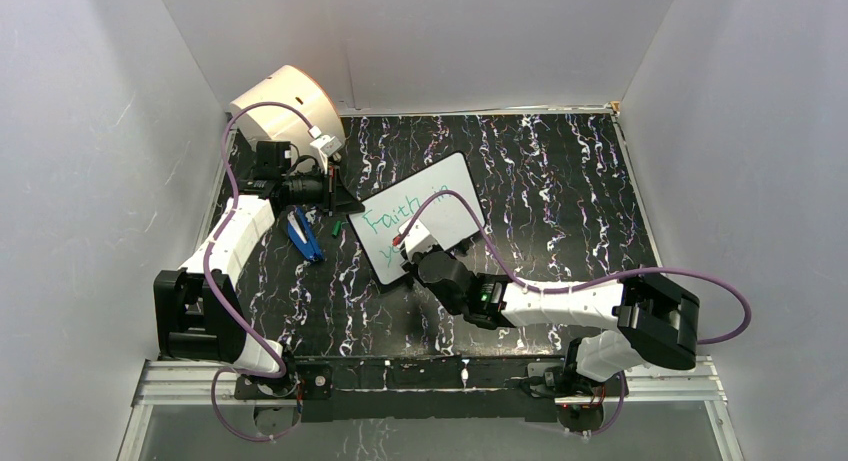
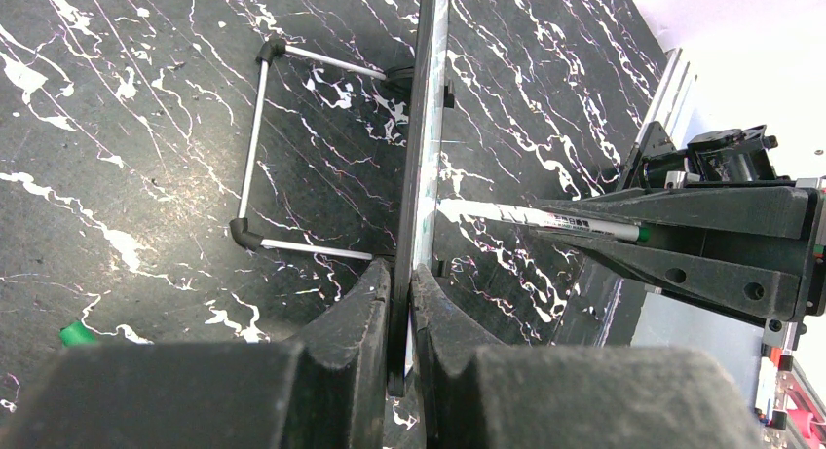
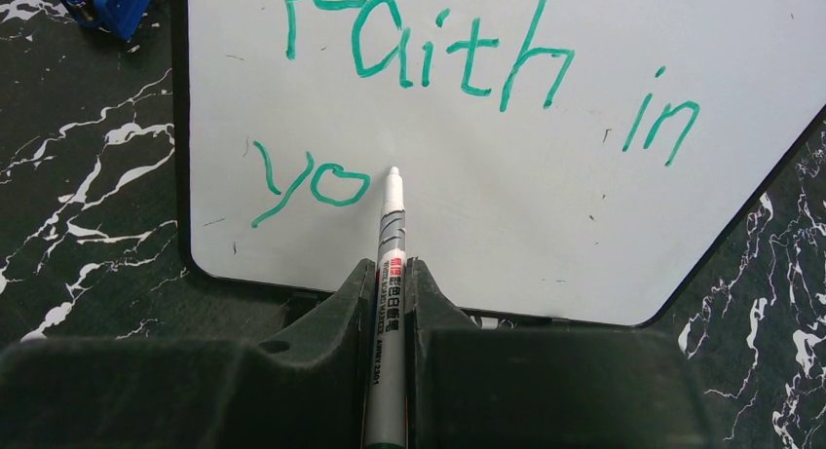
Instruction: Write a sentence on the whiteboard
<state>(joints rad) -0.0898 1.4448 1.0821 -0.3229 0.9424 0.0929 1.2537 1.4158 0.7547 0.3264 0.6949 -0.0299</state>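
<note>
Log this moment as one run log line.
left hand: shut on whiteboard edge | right hand: shut on marker, tip just right of "yo" | sentence: "Faith in yo", unfinished

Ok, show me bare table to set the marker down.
Bare: far right, between the whiteboard and the right wall; near middle, between the left arm and right arm. Crowded: left of the board, with blue object, green cap and left tool.
</note>
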